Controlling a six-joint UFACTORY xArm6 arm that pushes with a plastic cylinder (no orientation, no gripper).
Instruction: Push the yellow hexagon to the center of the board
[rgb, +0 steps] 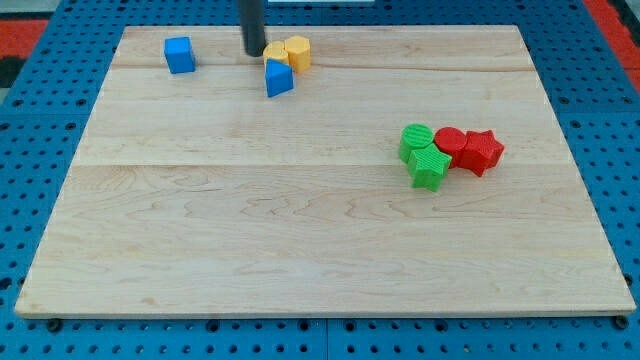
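Two yellow blocks sit near the view's top, left of the middle: a yellow hexagon on the right and a second yellow block touching its left side. A blue triangular block lies against the lower edge of the left yellow block. My tip stands just left of the left yellow block, close to it or touching it, and above the blue triangular block. A blue cube sits alone further to the left.
On the right half of the wooden board lies a cluster: a green round block, a green star, a red round block and a red star. Blue pegboard surrounds the board.
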